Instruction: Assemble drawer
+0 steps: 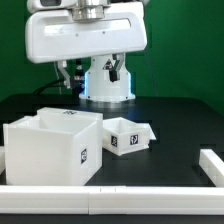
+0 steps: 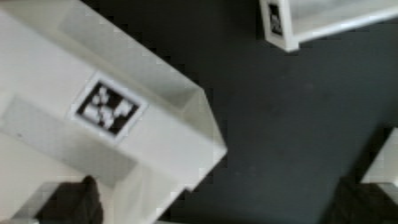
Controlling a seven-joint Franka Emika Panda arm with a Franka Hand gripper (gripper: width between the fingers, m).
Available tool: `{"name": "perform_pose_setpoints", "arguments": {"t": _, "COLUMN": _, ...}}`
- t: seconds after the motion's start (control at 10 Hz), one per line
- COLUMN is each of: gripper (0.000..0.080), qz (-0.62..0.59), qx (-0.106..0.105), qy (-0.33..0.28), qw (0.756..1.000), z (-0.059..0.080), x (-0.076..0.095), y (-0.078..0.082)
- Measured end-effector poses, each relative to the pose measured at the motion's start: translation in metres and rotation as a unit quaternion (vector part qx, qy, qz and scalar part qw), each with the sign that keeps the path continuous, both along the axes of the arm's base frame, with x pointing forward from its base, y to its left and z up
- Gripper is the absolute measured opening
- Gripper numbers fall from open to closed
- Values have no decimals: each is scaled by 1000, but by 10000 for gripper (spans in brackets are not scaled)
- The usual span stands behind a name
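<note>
The large white box shell stands on the black table at the exterior view's left, with a square tag on its right side face. A smaller white tray, also tagged, sits just to its right, with a clear gap between them. My gripper hangs well above them, open and empty. In the wrist view the box shell with its tag fills one side, and its corner lies by one dark fingertip. The gripper is open over the dark table. A tray's edge shows at the far corner.
Long white bars edge the table along the front and at the exterior view's right. The robot's white base stands behind the parts, before a green backdrop.
</note>
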State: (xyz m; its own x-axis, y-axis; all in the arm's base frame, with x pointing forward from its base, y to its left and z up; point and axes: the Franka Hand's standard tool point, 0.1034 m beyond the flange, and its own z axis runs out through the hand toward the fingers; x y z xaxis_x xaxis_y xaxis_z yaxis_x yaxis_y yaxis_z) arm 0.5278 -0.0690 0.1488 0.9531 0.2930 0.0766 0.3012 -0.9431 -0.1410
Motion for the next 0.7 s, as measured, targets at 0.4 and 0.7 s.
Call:
{"name": "perform_pose_setpoints", "arguments": {"t": 0.4, "gripper": 649, "qz": -15, "qx": -6, "qy": -15, "qw": 1000, "z": -3, "x": 3, "y": -2}}
{"name": "perform_pose_setpoints", "arguments": {"t": 0.7, "gripper": 649, "qz": -119, "qx": 2, "qy": -77, "qw": 990, "z": -23, "x": 29, "y": -17}}
